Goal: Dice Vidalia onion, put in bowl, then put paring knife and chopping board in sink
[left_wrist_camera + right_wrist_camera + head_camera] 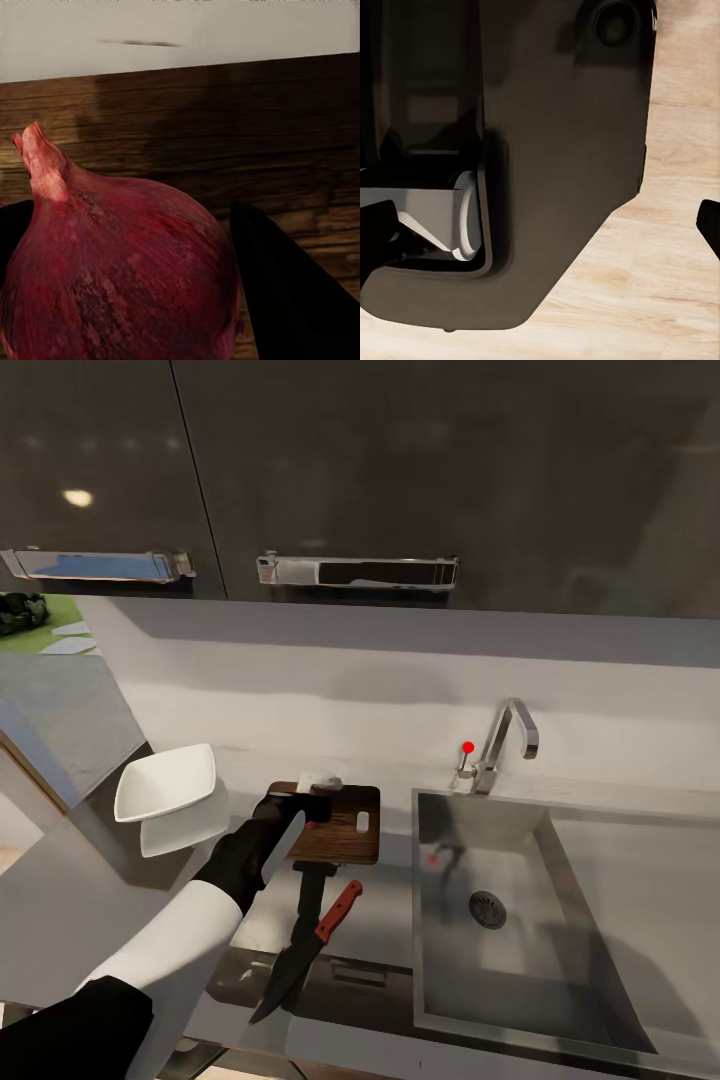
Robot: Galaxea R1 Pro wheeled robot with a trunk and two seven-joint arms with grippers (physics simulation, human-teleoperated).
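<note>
We face a glossy grey kitchen surface [90, 900] under dark wall cabinets, with a pale backsplash behind. The grey rectangular sink [600, 920] with its round drain lies at our three o'clock, empty of the onion. The dark brown wooden chopping board [345, 830] sits at twelve o'clock, and the white rounded-square bowl [165, 782] rests at ten o'clock of it. The slim red-handled paring knife [310, 945] lies at the board's six o'clock, its dark blade pointing toward the front edge.

Our left end effector [315, 792] reaches over the board's left part, and the left wrist view shows its dark fingers [289, 292] flanking the reddish-purple papery onion [120, 262] above the wood grain, apparently clasping it. Whether our right end effector is clenched we cannot tell.

We judge the onion is being set down; next comes releasing it and fetching the knife by its handle.
</note>
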